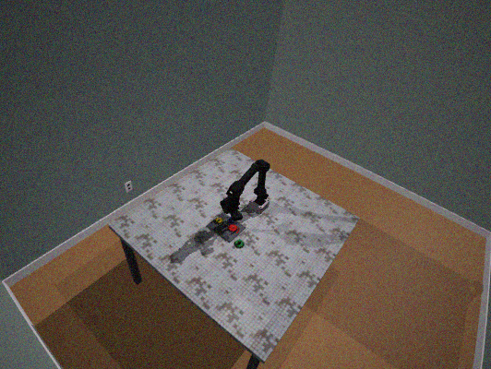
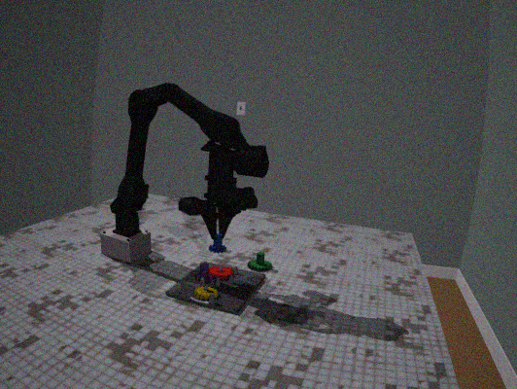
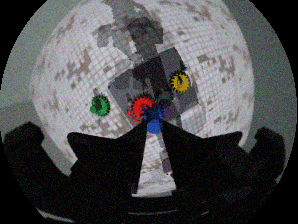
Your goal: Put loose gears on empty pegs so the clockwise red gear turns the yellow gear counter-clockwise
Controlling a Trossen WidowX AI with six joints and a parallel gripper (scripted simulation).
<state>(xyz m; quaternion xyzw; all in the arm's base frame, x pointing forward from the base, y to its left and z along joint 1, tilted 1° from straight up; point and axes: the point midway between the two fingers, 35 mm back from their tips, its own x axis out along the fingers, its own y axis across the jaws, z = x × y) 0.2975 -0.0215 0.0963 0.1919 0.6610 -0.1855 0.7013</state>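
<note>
Jaws point(image 2: 217, 238) clenched on blue gear point(image 2: 218, 248) point(image 3: 153, 113), gripped by its upright stub, held above grey board point(image 2: 228, 307) point(image 3: 117, 89). Gear looked light, rigid, maybe slick; I judged stub best hold, teeth left free to mesh.

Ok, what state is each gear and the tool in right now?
Tool: closed on the blue gear
Blue gear: held above the table
Red gear: on the board
Yellow gear: on the board
Purple gear: on the board
Green gear: loose on the table
</note>
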